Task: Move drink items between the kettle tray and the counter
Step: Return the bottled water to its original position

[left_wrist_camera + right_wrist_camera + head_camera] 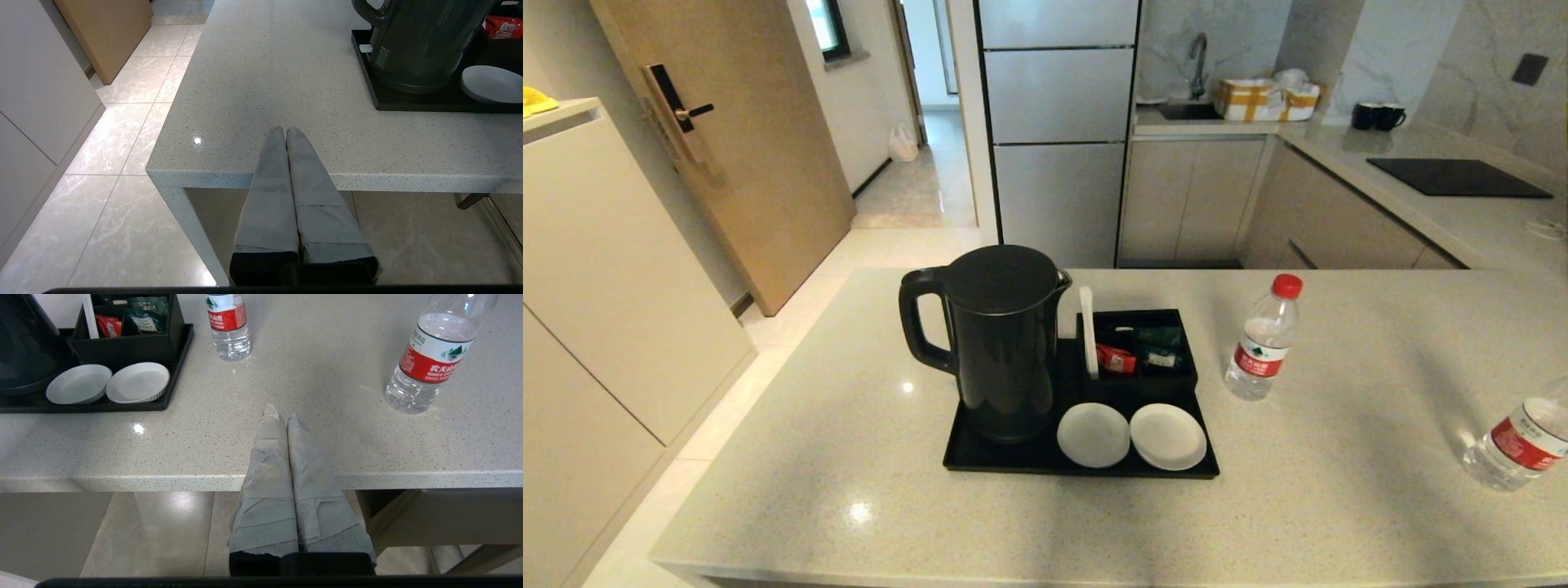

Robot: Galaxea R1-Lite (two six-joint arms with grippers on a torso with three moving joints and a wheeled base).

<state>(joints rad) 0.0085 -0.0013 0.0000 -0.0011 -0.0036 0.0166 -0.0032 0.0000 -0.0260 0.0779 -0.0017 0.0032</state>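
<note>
Two clear water bottles with red caps stand on the grey speckled counter (866, 457). One bottle (1262, 339) is just right of the black kettle tray (980, 467); the other bottle (1521, 441) stands near the right edge of the head view. Both coasters (1093, 434) on the tray are bare. My left gripper (284, 130) is shut and empty, over the counter's near edge, left of the tray. My right gripper (280, 414) is shut and empty, at the near edge between tray and right bottle (433, 355). Neither arm shows in the head view.
A black kettle (1001, 339) fills the tray's left half. The black compartment box (1143, 351) holds red and green sachets. Behind are a fridge, a sink worktop with mugs (1376, 116) and a black hob (1454, 177). Tiled floor drops off left of the counter.
</note>
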